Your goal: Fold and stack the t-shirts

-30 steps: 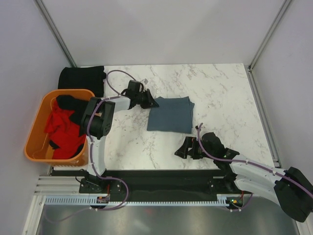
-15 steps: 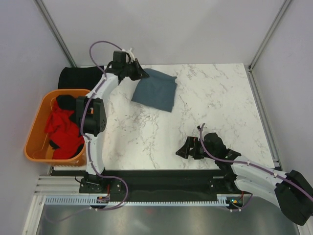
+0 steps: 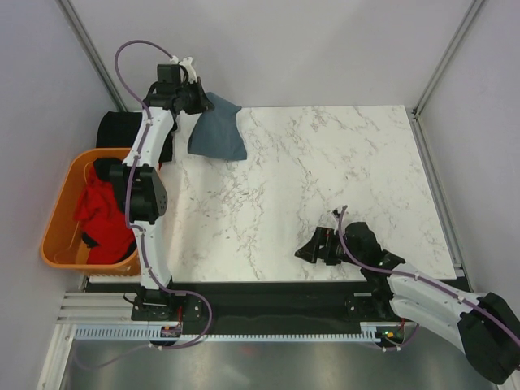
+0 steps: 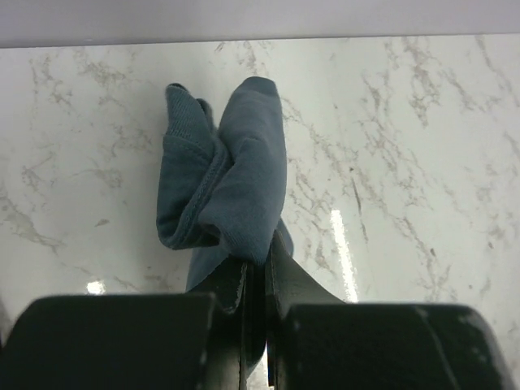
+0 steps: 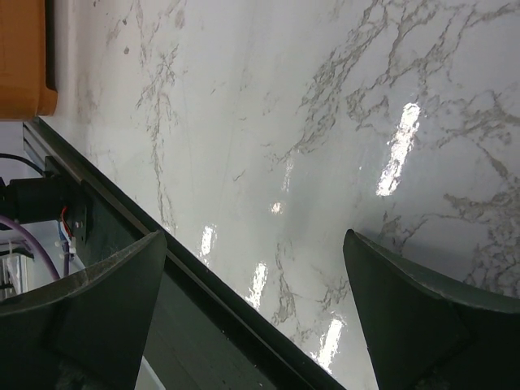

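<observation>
Your left end effector (image 3: 197,99) is clenched on the slate blue-grey t-shirt (image 3: 216,132), which hangs bunched over the bench (image 3: 325,179) at 11 o'clock, just beside the black t-shirt (image 3: 122,130) lying at 10 o'clock. Your right end effector (image 3: 312,247) is released, fingers spread wide, low over the bench at 5 o'clock. The red t-shirt (image 3: 99,213) sits in the orange basket (image 3: 61,213) at 9 o'clock.

The top camera is looking down on the whole worktop (image 3: 325,179). The left wrist camera is hugging the blue-grey t-shirt (image 3: 215,130) beyond the orange basket (image 3: 58,213), sharing it with the top view; the right wrist camera is skimming low toward that basket.
</observation>
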Motion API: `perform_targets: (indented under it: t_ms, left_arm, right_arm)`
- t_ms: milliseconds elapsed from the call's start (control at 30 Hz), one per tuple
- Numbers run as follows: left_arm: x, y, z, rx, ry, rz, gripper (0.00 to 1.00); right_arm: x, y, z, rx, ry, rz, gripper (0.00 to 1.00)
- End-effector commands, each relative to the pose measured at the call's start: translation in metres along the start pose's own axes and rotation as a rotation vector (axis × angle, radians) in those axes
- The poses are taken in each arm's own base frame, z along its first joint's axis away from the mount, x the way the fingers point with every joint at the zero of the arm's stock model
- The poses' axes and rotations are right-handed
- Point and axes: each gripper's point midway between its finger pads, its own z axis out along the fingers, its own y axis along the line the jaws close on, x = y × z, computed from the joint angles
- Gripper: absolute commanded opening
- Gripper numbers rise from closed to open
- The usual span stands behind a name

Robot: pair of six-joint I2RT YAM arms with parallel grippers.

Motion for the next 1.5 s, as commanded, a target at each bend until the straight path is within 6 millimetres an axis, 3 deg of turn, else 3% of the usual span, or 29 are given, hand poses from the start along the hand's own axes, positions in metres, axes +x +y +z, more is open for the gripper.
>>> perform_targets:
  t_ms: [0, 300, 400, 500, 533, 567, 800, 933, 1133, 1467]
  left_arm:
    - [-0.053, -0.009, -0.045, -0.048, -0.13, 0.186, 0.02]
    - [-0.108, 0.016, -0.097, -0.217, -0.267, 0.34, 0.02]
    - [-0.118, 0.031, -0.109, -0.269, -0.283, 0.389, 0.02]
    - [-0.121, 0.033, -0.111, -0.278, -0.279, 0.456, 0.02]
    - [-0.126, 0.049, -0.119, -0.313, -0.284, 0.462, 0.02]
    - [-0.128, 0.053, -0.123, -0.324, -0.288, 0.462, 0.02]
    - [-0.143, 0.067, -0.142, -0.377, -0.309, 0.517, 0.02]
    - [-0.145, 0.075, -0.155, -0.396, -0.304, 0.532, 0.02]
    - [-0.13, 0.096, -0.163, -0.442, -0.242, 0.553, 0.02]
    - [-0.122, 0.125, -0.155, -0.483, -0.211, 0.54, 0.02]
  right_arm:
    - [-0.002, 0.002, -0.002, -0.03, -0.016, 0.001, 0.98]
    - [-0.004, 0.003, -0.007, -0.06, -0.035, 0.01, 0.98]
    - [-0.005, 0.003, -0.008, -0.067, -0.042, 0.012, 0.98]
    - [-0.006, 0.003, -0.009, -0.073, -0.045, 0.012, 0.98]
    - [-0.006, 0.003, -0.009, -0.075, -0.046, 0.014, 0.98]
    - [-0.005, 0.002, -0.009, -0.074, -0.045, 0.015, 0.98]
    - [-0.006, 0.001, -0.01, -0.077, -0.047, 0.019, 0.98]
    - [-0.007, 0.002, -0.01, -0.082, -0.047, 0.019, 0.98]
    - [-0.006, 0.001, -0.01, -0.085, -0.044, 0.024, 0.98]
    - [-0.007, 0.0, -0.011, -0.084, -0.048, 0.027, 0.98]
